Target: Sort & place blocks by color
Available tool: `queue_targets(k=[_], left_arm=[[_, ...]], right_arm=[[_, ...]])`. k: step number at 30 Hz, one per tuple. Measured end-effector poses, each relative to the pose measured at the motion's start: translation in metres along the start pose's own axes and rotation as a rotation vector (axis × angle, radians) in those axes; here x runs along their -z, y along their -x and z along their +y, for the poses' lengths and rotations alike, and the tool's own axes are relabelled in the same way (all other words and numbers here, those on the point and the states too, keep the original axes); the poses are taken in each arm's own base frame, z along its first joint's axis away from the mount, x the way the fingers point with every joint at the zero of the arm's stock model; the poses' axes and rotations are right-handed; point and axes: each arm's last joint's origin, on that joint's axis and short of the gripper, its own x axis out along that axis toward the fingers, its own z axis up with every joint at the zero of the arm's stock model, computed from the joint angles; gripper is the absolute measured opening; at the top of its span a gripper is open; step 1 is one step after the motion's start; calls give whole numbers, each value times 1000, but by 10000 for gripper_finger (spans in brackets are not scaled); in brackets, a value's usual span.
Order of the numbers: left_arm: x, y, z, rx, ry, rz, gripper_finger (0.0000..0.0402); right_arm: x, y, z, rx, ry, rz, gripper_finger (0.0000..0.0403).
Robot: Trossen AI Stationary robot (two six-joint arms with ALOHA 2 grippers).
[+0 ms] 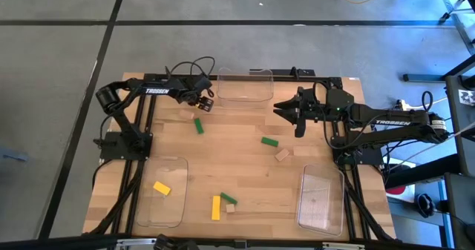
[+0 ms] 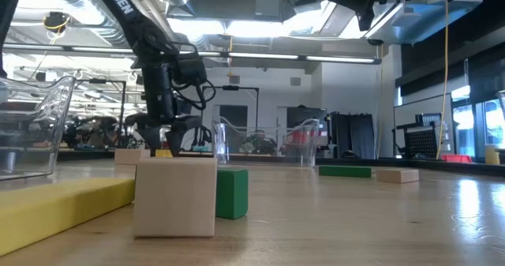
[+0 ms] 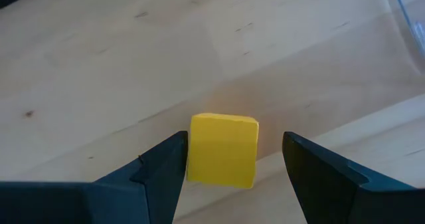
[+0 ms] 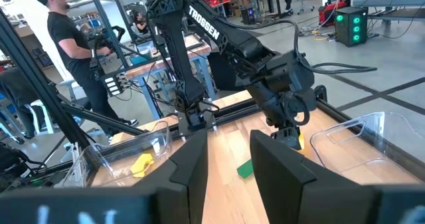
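Note:
My left gripper [image 1: 207, 102] points down at the table just left of the far tray and is open. Its fingers [image 3: 166, 164] stand on either side of a small yellow block [image 3: 222, 149] that rests flat on the table. The high view hides this block under the gripper. My right gripper [image 4: 229, 164] hangs open above the table's far right part [image 1: 293, 113], holding nothing. Loose on the wood lie two green blocks [image 1: 199, 125] [image 1: 269, 141] and a tan block [image 1: 282, 154]. A yellow [image 1: 216, 207], a green [image 1: 228, 199] and a tan block [image 1: 231, 207] lie near the front edge. My left gripper comes at the yellow block from above, pointing down. One finger [image 3: 174, 159] stands right against the block's side [image 3: 194, 151], and I cannot tell whether it touches. The other finger is clearly apart from the block, which sits flat on the table.
Three clear trays sit on the table: one at the far edge [image 1: 243, 94], one near left [image 1: 172, 205] holding a yellow block [image 1: 161, 188], and one near right [image 1: 320, 198]. A person stands beyond the table in the right wrist view [image 4: 66, 38].

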Motion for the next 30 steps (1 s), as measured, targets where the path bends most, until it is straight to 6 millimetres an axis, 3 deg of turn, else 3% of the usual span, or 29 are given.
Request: queue_targets(k=[7, 17, 21, 26, 30], left_arm=[[-1, 0, 1, -6, 2, -10, 234], [0, 0, 2, -11, -49, -1, 132], [-1, 5, 2, 38, -77, 13, 122], [-10, 47, 10, 116, -118, -109, 122], [-15, 100, 22, 190, -144, -298, 123]], right_arm=[[0, 0, 0, 0, 0, 0, 116], [0, 0, 0, 0, 0, 0, 117], [0, 0, 0, 0, 0, 0, 116], [0, 0, 0, 1, 0, 0, 116], [1, -1, 0, 3, 0, 6, 117]])
